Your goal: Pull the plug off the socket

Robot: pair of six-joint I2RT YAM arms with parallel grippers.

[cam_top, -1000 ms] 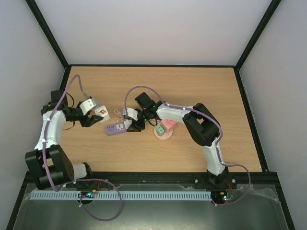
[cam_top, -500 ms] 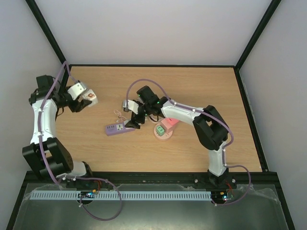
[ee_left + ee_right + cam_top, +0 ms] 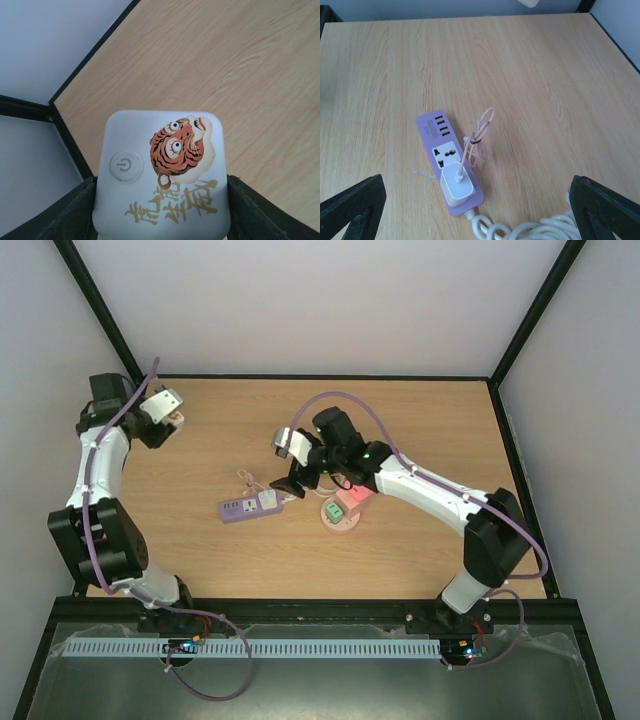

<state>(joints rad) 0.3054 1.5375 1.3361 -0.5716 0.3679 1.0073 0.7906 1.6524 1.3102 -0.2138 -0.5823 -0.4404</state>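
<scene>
Top external view: the pale pink round-disc socket (image 3: 343,524), topped by a square green block, lies mid-table just right of the lilac power strip (image 3: 245,507). The right gripper (image 3: 290,486) hovers above the strip, jaws wide and empty. The left gripper (image 3: 162,212) clamps a white tiger-print block (image 3: 160,150) near the far-left corner.

**Setting:** robot test cell, laboratory type. **Evidence:** wood-grain tabletop (image 3: 400,420) boxed in by plain white panels (image 3: 320,300) on black frame rails (image 3: 320,376). Left arm (image 3: 95,480) and right arm (image 3: 430,490) bolted at the near edge. Slotted cable duct (image 3: 300,648) along the front.
</scene>
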